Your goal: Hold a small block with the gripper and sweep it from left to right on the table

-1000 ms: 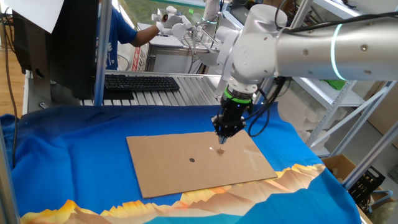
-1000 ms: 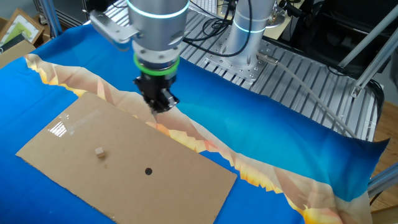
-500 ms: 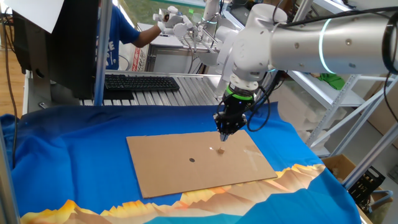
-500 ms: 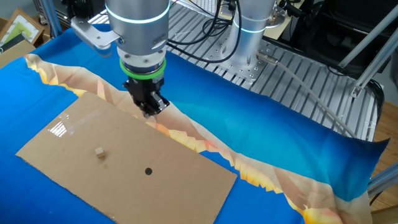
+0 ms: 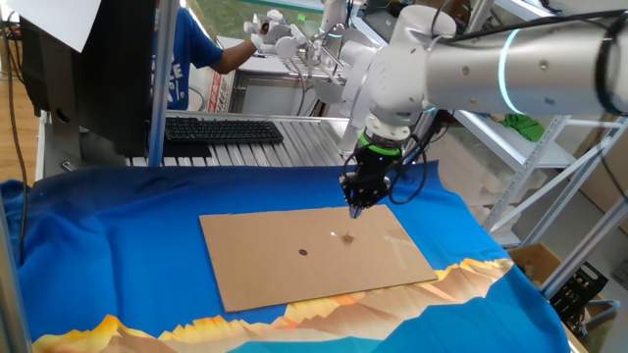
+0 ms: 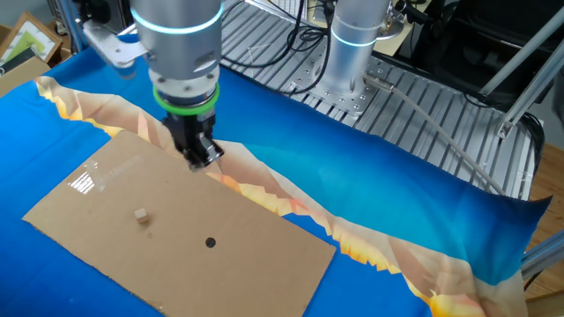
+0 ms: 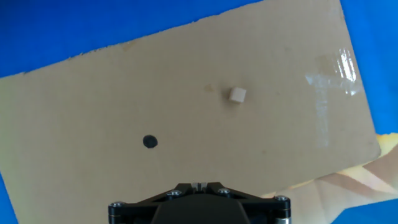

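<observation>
The small block (image 5: pixel 347 235) is a tiny pale cube lying loose on the brown cardboard sheet (image 5: pixel 265 257) on the blue table (image 5: pixel 98 245). It also shows in the other fixed view (image 6: pixel 141 217) and in the hand view (image 7: pixel 237 94). The gripper (image 5: pixel 355 204), black with a green ring, hangs above the cardboard's far edge, apart from the block. In the other fixed view the gripper (image 6: pixel 196 161) is over the cardboard's edge by the orange border. Its fingers are pressed together and hold nothing. In the hand view only the gripper's base (image 7: pixel 198 185) shows at the bottom.
A small dark round dot (image 5: pixel 302 252) lies on the cardboard near the block; it also shows in the hand view (image 7: pixel 150 142). A slatted metal bench with a black keyboard (image 5: pixel 224 129) stands behind the table. The arm's base (image 6: pixel 352 44) stands on the slats.
The gripper has moved along the cardboard's far edge and a little higher, toward the block's side. The block and the dot have not moved.
</observation>
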`<act>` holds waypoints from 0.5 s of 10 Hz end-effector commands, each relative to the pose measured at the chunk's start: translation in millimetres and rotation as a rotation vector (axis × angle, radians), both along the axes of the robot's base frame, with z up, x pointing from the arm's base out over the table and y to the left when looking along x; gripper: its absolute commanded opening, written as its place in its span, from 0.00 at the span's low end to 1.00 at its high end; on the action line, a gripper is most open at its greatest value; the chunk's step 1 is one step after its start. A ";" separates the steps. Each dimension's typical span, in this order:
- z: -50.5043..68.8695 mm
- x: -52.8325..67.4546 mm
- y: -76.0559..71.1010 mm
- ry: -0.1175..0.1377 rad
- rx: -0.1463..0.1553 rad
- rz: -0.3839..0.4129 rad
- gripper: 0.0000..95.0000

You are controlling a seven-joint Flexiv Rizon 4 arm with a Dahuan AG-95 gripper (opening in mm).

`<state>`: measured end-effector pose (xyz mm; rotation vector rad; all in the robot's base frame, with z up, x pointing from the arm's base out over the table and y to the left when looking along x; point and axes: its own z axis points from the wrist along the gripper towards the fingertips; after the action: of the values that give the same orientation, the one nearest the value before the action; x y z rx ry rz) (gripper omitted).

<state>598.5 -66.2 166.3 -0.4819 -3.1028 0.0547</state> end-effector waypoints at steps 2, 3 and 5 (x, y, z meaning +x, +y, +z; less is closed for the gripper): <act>0.5 -4.8 -0.6 0.025 0.029 0.030 0.00; 0.5 -4.8 -0.6 0.032 0.030 0.047 0.00; 0.5 -4.8 -0.6 0.030 0.017 0.089 0.00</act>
<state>597.6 -66.7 166.4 -0.3944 -3.0613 -0.0089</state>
